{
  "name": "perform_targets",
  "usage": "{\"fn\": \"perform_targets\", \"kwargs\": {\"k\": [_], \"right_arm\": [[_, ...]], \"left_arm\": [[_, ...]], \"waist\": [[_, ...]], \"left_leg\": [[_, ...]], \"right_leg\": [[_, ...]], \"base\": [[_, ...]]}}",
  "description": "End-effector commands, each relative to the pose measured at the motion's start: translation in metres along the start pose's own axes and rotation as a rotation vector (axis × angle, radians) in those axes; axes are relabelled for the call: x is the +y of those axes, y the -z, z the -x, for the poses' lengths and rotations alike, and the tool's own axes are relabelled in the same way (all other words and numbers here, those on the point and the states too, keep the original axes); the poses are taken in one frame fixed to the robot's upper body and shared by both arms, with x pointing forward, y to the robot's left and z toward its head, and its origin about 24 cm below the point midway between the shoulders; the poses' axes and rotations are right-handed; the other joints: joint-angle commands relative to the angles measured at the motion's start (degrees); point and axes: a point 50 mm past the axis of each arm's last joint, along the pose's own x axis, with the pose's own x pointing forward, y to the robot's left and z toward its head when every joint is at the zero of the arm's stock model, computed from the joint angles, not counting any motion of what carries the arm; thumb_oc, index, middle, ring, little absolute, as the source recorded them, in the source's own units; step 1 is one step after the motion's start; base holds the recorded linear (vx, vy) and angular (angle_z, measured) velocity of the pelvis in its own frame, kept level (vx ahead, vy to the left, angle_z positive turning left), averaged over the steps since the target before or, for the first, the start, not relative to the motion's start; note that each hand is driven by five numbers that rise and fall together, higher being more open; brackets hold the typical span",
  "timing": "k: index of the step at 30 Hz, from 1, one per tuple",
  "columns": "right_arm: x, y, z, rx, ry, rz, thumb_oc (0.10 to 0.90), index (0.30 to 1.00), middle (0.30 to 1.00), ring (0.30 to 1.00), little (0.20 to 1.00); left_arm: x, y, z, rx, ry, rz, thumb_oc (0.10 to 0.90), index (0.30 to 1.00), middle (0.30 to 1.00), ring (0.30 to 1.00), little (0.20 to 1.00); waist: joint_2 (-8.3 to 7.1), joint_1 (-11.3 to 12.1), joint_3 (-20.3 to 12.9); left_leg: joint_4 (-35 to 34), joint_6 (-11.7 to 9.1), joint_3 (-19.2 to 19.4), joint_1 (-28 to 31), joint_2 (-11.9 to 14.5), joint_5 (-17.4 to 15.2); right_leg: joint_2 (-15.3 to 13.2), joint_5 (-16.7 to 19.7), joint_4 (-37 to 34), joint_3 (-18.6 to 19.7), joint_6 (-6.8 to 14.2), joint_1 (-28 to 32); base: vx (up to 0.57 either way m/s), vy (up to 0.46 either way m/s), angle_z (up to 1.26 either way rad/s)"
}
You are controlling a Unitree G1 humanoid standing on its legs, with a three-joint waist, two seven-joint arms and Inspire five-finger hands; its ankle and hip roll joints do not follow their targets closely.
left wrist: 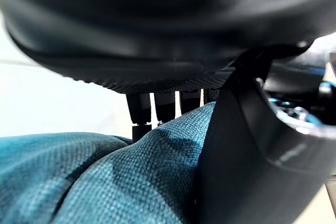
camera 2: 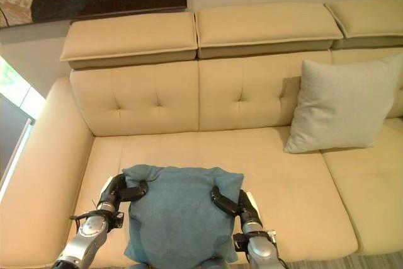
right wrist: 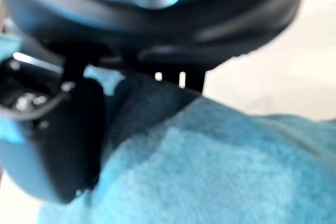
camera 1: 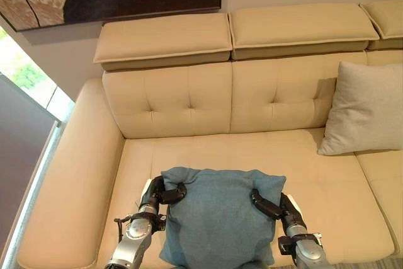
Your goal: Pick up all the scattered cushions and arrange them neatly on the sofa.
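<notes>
The blue cushion [camera 1: 217,218] is gripped at both sides by the left hand [camera 1: 165,193] and right hand [camera 1: 269,206], over the sofa [camera 1: 189,149]. Next, it probably should be stood against the back.

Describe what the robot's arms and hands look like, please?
Two silver-grey metal arms end in dark, jointed hands. The left hand and right hand each have black fingers and a thumb, with a white patch at the side of each hand.
</notes>
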Motion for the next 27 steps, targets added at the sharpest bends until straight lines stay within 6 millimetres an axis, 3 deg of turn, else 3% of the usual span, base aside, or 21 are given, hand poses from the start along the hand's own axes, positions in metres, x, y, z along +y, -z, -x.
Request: {"fn": "perform_targets", "kwargs": {"k": [1,3,6,7,9,10,11,12,14,15,16,17,20,27], "right_arm": [[-0.023,-0.083,-0.007,-0.404,0.090,0.042,0.400,0.300,0.300,0.300,0.300],[-0.025,-0.093,-0.008,-0.443,0.102,0.064,0.400,0.300,0.300,0.300,0.300],[-0.026,-0.155,-0.020,-0.658,0.168,0.104,0.400,0.300,0.300,0.300,0.300],[-0.026,-0.182,-0.023,-0.743,0.196,0.113,0.400,0.300,0.300,0.300,0.300],[-0.023,-0.214,-0.026,-0.826,0.235,0.124,0.400,0.300,0.300,0.300,0.300],[-0.023,-0.216,-0.027,-0.830,0.236,0.123,0.400,0.300,0.300,0.300,0.300],[-0.022,-0.230,-0.028,-0.863,0.270,0.142,0.400,0.300,0.300,0.300,0.300],[-0.025,-0.257,-0.030,-0.917,0.344,0.210,0.400,0.300,0.300,0.300,0.300],[-0.030,-0.282,-0.034,-0.955,0.422,0.253,0.400,0.300,0.300,0.300,0.300],[-0.030,-0.284,-0.034,-0.961,0.425,0.251,0.400,0.300,0.300,0.300,0.300],[-0.037,-0.303,-0.037,-0.979,0.490,0.324,0.400,0.300,0.300,0.300,0.300],[-0.038,-0.313,-0.038,-0.989,0.508,0.331,0.400,0.300,0.300,0.300,0.300],[-0.046,-0.338,-0.041,-0.999,0.585,0.361,0.400,0.300,0.300,0.300,0.300],[-0.049,-0.363,-0.046,-0.981,0.672,0.253,0.400,0.300,0.300,0.300,0.300]], "left_arm": [[0.022,-0.049,-0.004,-0.248,-0.066,-0.138,0.400,0.300,0.300,0.300,0.300],[0.024,-0.057,-0.005,-0.280,-0.077,-0.153,0.400,0.300,0.300,0.300,0.300],[0.030,-0.114,-0.015,-0.472,-0.127,-0.223,0.400,0.300,0.300,0.300,0.300],[0.028,-0.139,-0.021,-0.545,-0.144,-0.216,0.400,0.300,0.300,0.300,0.300],[0.021,-0.174,-0.026,-0.637,-0.155,-0.130,0.400,0.300,0.300,0.300,0.300],[0.021,-0.176,-0.026,-0.641,-0.157,-0.128,0.400,0.300,0.300,0.300,0.300],[0.018,-0.196,-0.025,-0.701,-0.155,-0.087,0.400,0.300,0.300,0.300,0.300],[0.011,-0.236,-0.018,-0.831,-0.138,-0.043,0.400,0.300,0.300,0.300,0.300],[0.009,-0.273,-0.010,-0.950,-0.155,-0.062,0.400,0.300,0.300,0.300,0.300],[0.010,-0.275,-0.010,-0.955,-0.157,-0.061,0.400,0.300,0.300,0.300,0.300],[0.010,-0.305,-0.005,-1.038,-0.196,-0.125,0.400,0.300,0.300,0.300,0.300],[0.011,-0.319,-0.003,-1.073,-0.223,-0.161,0.400,0.300,0.300,0.300,0.300],[0.009,-0.357,0.005,-1.160,-0.304,-0.259,0.400,0.300,0.300,0.300,0.300],[0.008,-0.391,0.006,-1.202,-0.473,-0.401,0.400,0.300,0.300,0.300,0.300]], "waist": [[0.65,0.6,-5.2],[0.47,0.7,-5.4],[-0.54,1.2,-5.6],[-0.96,1.4,-4.7],[-1.44,1.6,-3.7],[-1.40,1.6,-3.6],[-1.53,1.7,-2.8],[-1.63,2.2,-1.5],[-1.54,2.6,-0.3],[-1.51,2.6,-0.2],[-1.62,2.9,0.5],[-1.64,3.0,0.9],[-1.75,3.2,2.0],[-1.26,2.8,3.3]], "left_leg": [[4.0,0.1,0.4,-3.1,0.3,-4.9],[3.0,0.3,0.7,-2.3,0.3,-4.8],[0.7,0.4,1.2,-1.6,0.4,-4.6],[0.5,0.4,0.9,-2.0,0.5,-4.6],[0.0,0.4,0.4,-3.8,0.5,-3.9],[0.1,0.4,0.4,-4.0,0.5,-3.9],[0.0,0.4,-0.1,-5.0,0.4,-3.7],[-0.2,0.4,-0.6,-7.4,0.2,-3.0],[-0.5,0.3,-0.9,-9.5,0.0,-2.5],[-0.4,0.3,-0.9,-9.9,0.0,-2.5],[-0.4,0.4,-1.0,-11.9,-0.3,-2.0],[-0.4,0.4,-0.9,-12.8,-0.4,-1.8],[-0.3,0.3,-0.9,-15.1,-0.7,-1.1],[-1.3,0.0,-0.4,-19.0,-1.3,0.5]], "right_leg": [[1.1,-9.3,4.8,0.4,0.8,1.3],[1.1,-9.2,4.4,0.6,1.0,1.5],[1.2,-8.5,3.0,0.5,1.5,1.1],[1.3,-8.3,3.0,0.4,1.6,0.4],[1.4,-7.6,2.6,0.1,1.6,-1.7],[1.4,-7.6,2.7,0.1,1.5,-1.9],[1.5,-7.2,2.6,0.1,1.5,-3.0],[1.5,-6.3,2.4,0.0,1.6,-5.5],[1.4,-5.4,2.1,0.0,1.8,-7.8],[1.4,-5.3,2.2,0.0,1.8,-8.2],[1.3,-4.4,1.9,0.2,2.0,-10.1],[1.3,-3.9,1.8,0.2,2.2,-11.0],[1.0,-2.9,1.5,0.1,2.5,-13.2],[0.6,-0.8,0.6,0.6,2.9,-17.3]], "base": [[0.17,0.077,-0.03],[0.15,0.068,-0.04],[0.06,0.038,-0.07],[-0.07,0.004,-0.08],[-0.13,-0.011,0.04],[-0.13,-0.008,0.22],[-0.18,0.003,0.26],[-0.24,0.013,0.20],[-0.17,0.019,0.02],[-0.14,0.023,0.01],[-0.11,0.027,0.02],[-0.13,0.032,0.00],[-0.06,0.016,-0.05],[-0.02,0.036,-0.02]]}}
